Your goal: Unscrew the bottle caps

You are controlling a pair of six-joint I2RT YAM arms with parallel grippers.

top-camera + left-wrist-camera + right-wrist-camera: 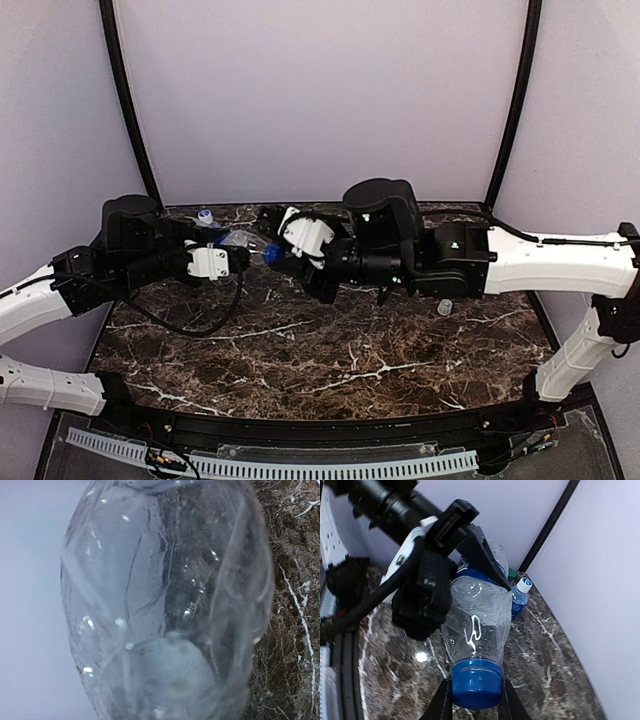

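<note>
A clear bottle [243, 241] hangs sideways between the two arms near the back of the table. My left gripper [232, 259] is shut on the body of this bottle [477, 620]; its black fingers [427, 600] wrap the upper part. The bottle wall [165, 605] fills the left wrist view and hides that gripper's own fingers. My right gripper [475, 701] is shut on the bottle's blue cap [476, 685], one finger on each side. From above, the cap [270, 255] sits at the tip of the right gripper [283, 256].
A blue-labelled bottle [518, 602] with a white cap [523, 585] stands at the back, and the cap [205, 215] also shows from above. A green cap [511, 573] peeks out behind it. A small loose white cap [444, 307] lies on the marble table [330, 370] at right.
</note>
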